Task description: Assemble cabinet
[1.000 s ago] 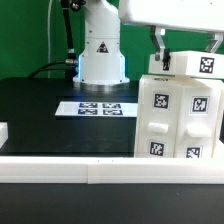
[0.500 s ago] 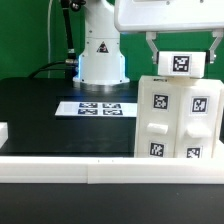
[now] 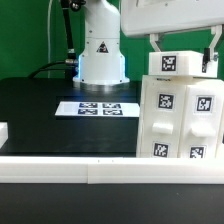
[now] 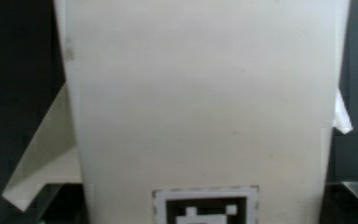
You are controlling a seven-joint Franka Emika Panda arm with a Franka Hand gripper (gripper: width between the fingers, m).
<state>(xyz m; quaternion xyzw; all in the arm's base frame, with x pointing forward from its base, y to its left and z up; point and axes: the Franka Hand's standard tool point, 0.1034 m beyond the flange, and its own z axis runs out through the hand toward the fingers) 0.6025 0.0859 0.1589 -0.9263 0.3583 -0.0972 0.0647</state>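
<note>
The cabinet (image 3: 180,120), a large white box with knobbed door panels and black-and-white tags, stands at the exterior view's right. My gripper (image 3: 183,52) is directly above it, with one finger on each side of a white tagged top piece (image 3: 178,62). It is shut on that piece and holds it level at the cabinet's top edge. In the wrist view the white piece (image 4: 194,100) fills most of the picture, with its tag near my gripper (image 4: 194,205). The dark fingers (image 4: 34,200) show at both sides.
The marker board (image 3: 98,108) lies on the black table in front of the robot base (image 3: 100,50). A white rail (image 3: 100,172) runs along the table's near edge. A small white part (image 3: 3,130) sits at the exterior view's far left.
The held top piece was level a second ago and is still level. The gripper still sits over the cabinet's top.
</note>
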